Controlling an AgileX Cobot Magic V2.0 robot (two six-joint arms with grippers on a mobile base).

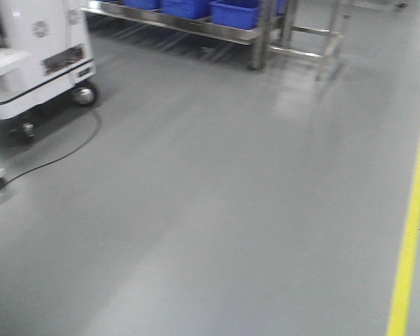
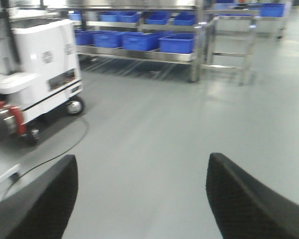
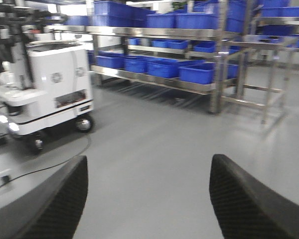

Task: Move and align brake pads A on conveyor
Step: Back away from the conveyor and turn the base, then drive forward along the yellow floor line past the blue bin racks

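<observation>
grey shop floor (image 1: 217, 210) is taking up pretty much every view, shiny and a bit blurry. a yellow line (image 1: 411, 210) is running along the right side in the front view. over on the far left a white wheeled machine (image 1: 38, 56) is sitting with a black cable (image 1: 63, 155) trailing out from under it across the floor. to its right a steel rack (image 3: 154, 32) is stretching along the far side, carrying rows of blue bins (image 3: 197, 73).

left pincer (image 2: 142, 167) is hanging released, both dark textured fingers (image 2: 40, 204) spread wide with only floor showing between them. right pincer (image 3: 148, 164) is doing the same thing, fingers (image 3: 249, 199) wide apart and gripping nothing.

as for the brake pads a and the conveyor, neither is showing up in any of the three views, so i can't tell where they're sitting.
</observation>
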